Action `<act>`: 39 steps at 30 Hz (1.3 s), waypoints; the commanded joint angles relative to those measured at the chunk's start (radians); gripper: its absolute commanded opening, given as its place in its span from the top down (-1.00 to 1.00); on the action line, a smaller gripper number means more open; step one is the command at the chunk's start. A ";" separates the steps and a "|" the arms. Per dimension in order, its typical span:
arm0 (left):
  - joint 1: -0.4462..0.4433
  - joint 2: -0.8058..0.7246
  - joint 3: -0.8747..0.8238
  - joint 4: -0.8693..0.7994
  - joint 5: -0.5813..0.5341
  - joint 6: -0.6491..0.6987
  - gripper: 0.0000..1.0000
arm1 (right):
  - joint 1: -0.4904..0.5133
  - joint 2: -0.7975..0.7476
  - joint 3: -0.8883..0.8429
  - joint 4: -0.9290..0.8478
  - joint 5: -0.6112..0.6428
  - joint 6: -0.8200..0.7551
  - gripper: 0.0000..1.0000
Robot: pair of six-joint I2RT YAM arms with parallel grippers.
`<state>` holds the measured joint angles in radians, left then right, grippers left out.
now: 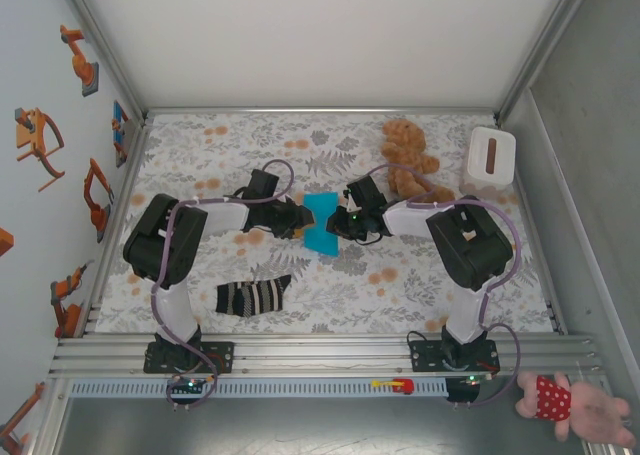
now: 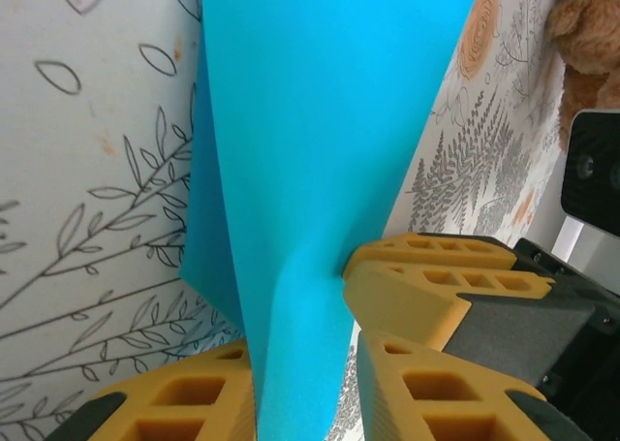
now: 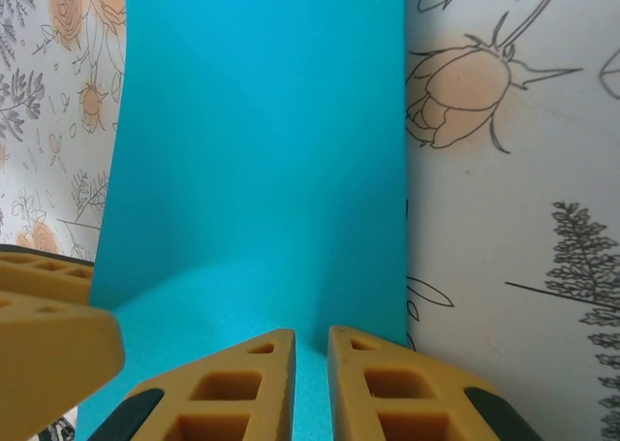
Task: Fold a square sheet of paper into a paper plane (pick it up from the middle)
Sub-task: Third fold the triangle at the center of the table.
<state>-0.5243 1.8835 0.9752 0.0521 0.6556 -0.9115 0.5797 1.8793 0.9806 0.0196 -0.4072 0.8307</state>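
Note:
The square sheet of paper point(image 1: 322, 223), bright turquoise and partly folded, hangs lifted between my two grippers at the middle of the table. My right gripper point(image 1: 347, 222) is shut on its edge; in the right wrist view the paper point(image 3: 262, 150) runs into the thin slot of that gripper point(image 3: 311, 339). In the left wrist view the paper point(image 2: 310, 150) bends into a ridge that passes through my left gripper point(image 2: 302, 363). It lies against one of the left fingers point(image 2: 174, 402), and a gap shows beside the other. A right gripper finger point(image 2: 426, 286) touches the paper's edge there.
A black-and-white striped sock point(image 1: 254, 296) lies near the left arm's base. A brown teddy bear point(image 1: 408, 160) sits just behind the right gripper, a white box point(image 1: 492, 156) at the back right. A pink plush toy point(image 1: 570, 405) lies off the table, front right.

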 commanded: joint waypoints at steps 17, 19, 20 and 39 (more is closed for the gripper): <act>0.018 0.015 0.052 -0.071 0.012 -0.006 0.88 | -0.007 -0.135 -0.011 -0.054 0.081 -0.178 0.29; 0.018 0.012 0.056 -0.078 0.010 -0.022 0.89 | -0.002 -0.184 -0.023 -0.061 0.096 -0.234 0.18; 0.017 0.010 0.059 -0.079 0.010 -0.031 0.88 | 0.005 -0.210 -0.032 -0.067 0.113 -0.264 0.14; 0.014 0.017 0.099 -0.127 -0.008 -0.075 0.88 | 0.342 -0.200 -0.036 -0.128 0.535 -0.594 -0.23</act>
<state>-0.5091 1.8957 1.0519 -0.0463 0.6476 -0.9768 0.9070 1.6421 0.9146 -0.0860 0.0441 0.2893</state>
